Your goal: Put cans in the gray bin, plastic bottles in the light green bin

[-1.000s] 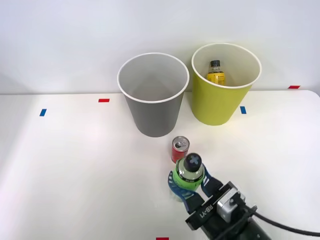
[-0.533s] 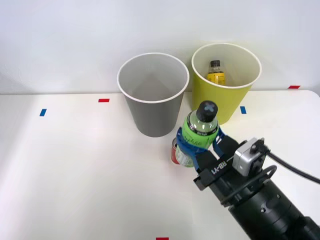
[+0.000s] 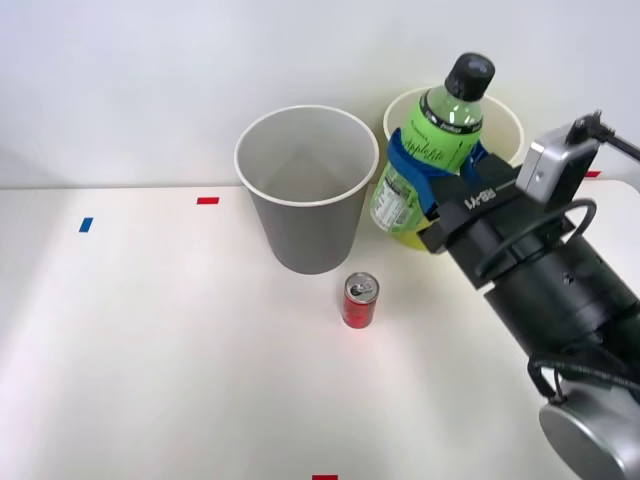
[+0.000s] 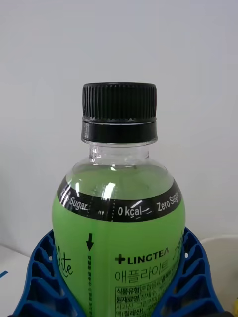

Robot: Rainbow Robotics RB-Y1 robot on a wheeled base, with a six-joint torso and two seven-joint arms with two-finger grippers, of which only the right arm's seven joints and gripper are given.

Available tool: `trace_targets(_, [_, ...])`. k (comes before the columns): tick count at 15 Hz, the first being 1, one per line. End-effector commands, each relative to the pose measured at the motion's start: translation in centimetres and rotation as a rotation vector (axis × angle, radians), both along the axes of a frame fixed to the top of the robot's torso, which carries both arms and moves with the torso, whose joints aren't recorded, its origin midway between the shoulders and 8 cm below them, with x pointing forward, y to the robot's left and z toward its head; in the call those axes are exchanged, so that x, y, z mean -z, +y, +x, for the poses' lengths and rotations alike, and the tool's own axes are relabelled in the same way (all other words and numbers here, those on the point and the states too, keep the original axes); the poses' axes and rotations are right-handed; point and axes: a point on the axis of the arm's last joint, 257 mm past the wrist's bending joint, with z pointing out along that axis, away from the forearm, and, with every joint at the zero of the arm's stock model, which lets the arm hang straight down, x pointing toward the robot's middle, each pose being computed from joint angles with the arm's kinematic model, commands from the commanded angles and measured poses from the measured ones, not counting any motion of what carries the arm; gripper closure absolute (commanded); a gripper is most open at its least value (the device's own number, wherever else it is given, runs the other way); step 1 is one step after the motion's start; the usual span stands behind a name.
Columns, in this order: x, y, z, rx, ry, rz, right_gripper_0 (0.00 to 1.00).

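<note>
Green bottle (image 3: 428,150), black cap; red can (image 3: 360,300); blue ribbed fingers (image 4: 44,277).

Two bins: one gray bin (image 3: 306,190), one light green bin (image 3: 404,232). One green bottle (image 3: 432,148). One red can (image 3: 360,300). Five tape marks on the bench.

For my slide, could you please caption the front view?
Right gripper holds green bottle aloft before the light green bin; can waits.
</note>
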Motion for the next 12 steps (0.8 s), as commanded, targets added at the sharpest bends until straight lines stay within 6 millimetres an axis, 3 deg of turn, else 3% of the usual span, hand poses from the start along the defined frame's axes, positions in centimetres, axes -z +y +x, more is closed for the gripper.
trace_targets(1, [-2.1,-2.1,2.9,0.061,0.041,-0.018,1.00])
trace_targets(2, [-2.3,-2.3,3.5,0.070,0.049,-0.028,1.00])
trace_targets(7, [-3.2,-3.6,10.9,0.124,0.002,-0.011,1.00])
trace_targets(12, [-3.2,-5.4,15.7,0.206,0.016,-0.041,1.00])
